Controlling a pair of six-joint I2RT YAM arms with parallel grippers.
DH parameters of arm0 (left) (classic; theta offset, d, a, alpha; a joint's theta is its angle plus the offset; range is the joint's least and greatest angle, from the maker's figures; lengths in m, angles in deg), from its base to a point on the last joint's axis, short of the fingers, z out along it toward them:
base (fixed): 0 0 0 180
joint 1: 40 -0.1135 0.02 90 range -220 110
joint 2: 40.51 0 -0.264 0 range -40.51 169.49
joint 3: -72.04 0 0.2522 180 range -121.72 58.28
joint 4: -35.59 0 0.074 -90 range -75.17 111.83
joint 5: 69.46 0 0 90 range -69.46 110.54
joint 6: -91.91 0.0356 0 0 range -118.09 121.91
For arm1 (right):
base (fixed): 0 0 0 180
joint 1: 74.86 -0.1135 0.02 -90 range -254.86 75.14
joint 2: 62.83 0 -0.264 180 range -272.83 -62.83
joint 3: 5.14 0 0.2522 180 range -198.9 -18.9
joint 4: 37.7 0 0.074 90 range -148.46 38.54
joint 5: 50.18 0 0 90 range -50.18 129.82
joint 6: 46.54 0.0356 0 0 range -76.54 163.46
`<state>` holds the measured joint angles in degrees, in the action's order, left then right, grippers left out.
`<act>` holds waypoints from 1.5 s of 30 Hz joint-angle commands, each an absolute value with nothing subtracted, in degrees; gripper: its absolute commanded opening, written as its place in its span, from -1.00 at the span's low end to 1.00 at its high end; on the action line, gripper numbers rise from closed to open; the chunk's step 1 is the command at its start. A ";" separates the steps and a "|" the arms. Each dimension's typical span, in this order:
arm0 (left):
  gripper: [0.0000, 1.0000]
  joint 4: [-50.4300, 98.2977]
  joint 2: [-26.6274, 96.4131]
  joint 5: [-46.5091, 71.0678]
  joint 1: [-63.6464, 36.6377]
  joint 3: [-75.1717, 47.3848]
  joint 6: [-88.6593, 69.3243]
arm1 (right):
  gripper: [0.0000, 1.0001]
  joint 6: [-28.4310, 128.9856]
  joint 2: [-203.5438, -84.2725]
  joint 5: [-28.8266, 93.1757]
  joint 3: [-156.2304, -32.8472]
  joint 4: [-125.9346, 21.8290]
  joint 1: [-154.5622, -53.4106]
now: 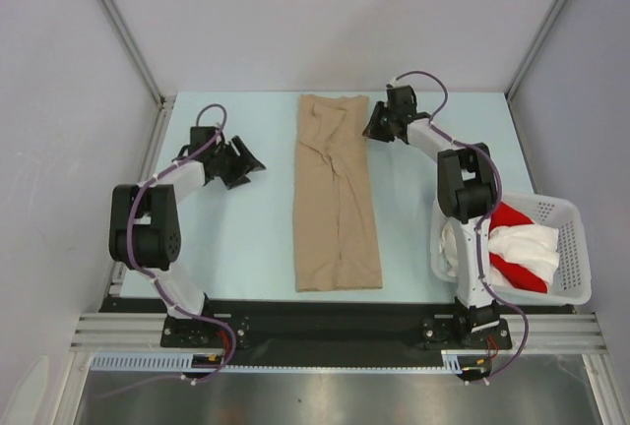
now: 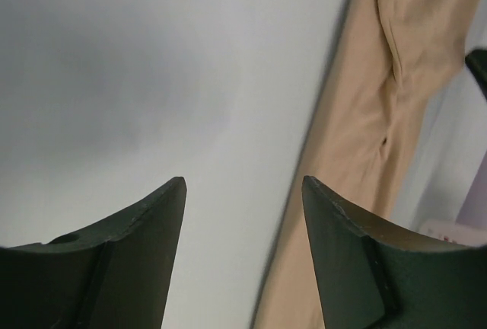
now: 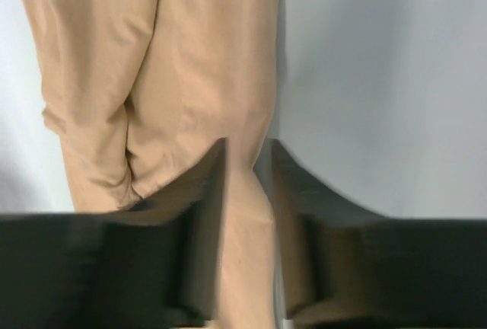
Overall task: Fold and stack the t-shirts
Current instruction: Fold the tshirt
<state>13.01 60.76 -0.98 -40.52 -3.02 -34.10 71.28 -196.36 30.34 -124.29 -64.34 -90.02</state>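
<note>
A: At mid-table the beige t-shirt (image 1: 338, 199) lies folded into a long strip. Is the end-to-end fold next?
B: I'd judge so. The left gripper (image 2: 243, 183) gapes wide beside it, and the right gripper (image 3: 243, 146) hovers at its far right edge, jaws barely apart. Both need end corners.

I run this rig remotely, and the view reads as a robotics lab cell rather than a home: plain grey panel walls (image 1: 59, 100) set in aluminium frame posts (image 1: 118, 27) box in a pale blue bench (image 1: 246, 238). The left arm (image 1: 148, 218) and right arm (image 1: 463, 189) are bolted to a black base plate (image 1: 325, 312) on slotted aluminium rails (image 1: 118, 332), with purple cables (image 1: 210, 108) looped along them and a brushed metal sheet (image 1: 325, 400) at the near edge. The only household things are a beige t-shirt (image 1: 337, 199) laid flat mid-bench and a white lattice basket (image 1: 574, 258) of laundry.
</note>
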 commanded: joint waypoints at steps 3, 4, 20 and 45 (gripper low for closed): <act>0.35 9.97 51.61 -4.68 -34.82 3.33 -31.40 | 0.08 64.39 -191.41 29.17 -130.93 -76.39 -89.54; 0.35 9.70 50.47 -4.51 -34.30 5.95 -30.96 | 0.21 63.68 -191.32 30.40 -132.27 -82.68 -89.45; 0.27 8.21 33.24 -6.45 -17.88 27.60 -40.27 | 0.37 64.02 -151.44 18.90 -84.69 -92.41 -100.24; -0.04 10.59 32.52 -4.07 -9.33 40.43 -52.23 | 0.04 78.35 -133.93 16.35 -51.35 -81.00 -103.86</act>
